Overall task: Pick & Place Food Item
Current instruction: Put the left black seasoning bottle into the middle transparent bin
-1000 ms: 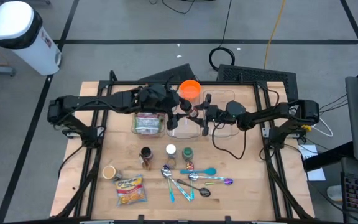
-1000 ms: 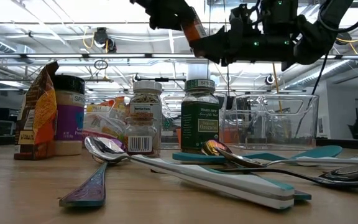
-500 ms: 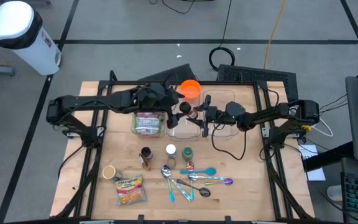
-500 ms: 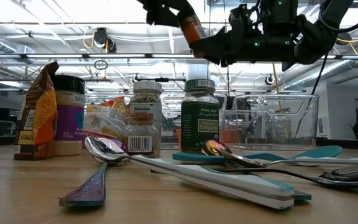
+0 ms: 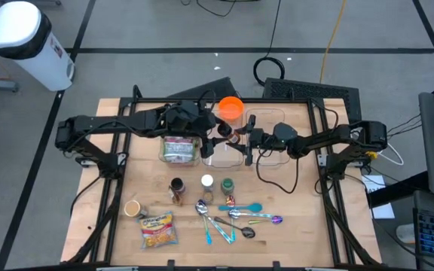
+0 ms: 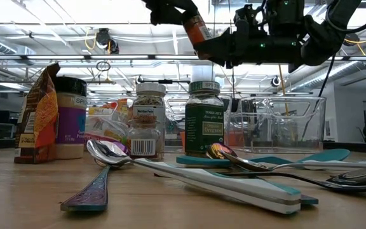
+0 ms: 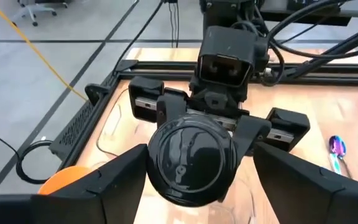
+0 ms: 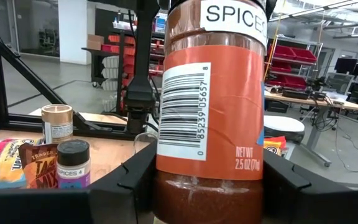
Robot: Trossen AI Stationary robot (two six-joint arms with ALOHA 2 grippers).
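Note:
A spice jar [image 8: 210, 112] with an orange label, a barcode and a black lid [image 7: 191, 155] hangs high over the table's middle [image 5: 229, 135], tilted in the low view [image 6: 197, 28]. My right gripper [image 8: 207, 180] reaches in from the table's right [image 5: 242, 139] and is shut on the jar's lower part. My left gripper [image 7: 197, 155] comes from the table's left [image 5: 218, 133]. It is open, with its fingers [image 7: 120, 180] on either side of the lid and a gap showing on one side. My right gripper pinches the jar's lower body [image 8: 166, 186] between its two fingers, one on each side. The fingers come about level from the table's right and lie across the jar. The jar stands up from them, lifted clear, with its lid end tipped toward the table's left.
A clear plastic container [image 5: 256, 150] stands under the grippers, an orange bowl [image 5: 230, 108] behind them. A clear tub with a packet [image 5: 178, 150] is at the left. Nearer the front stand spice jars [image 5: 206, 185], spoons [image 5: 236, 218], a snack bag [image 5: 158, 229] and a small can [image 5: 132, 208].

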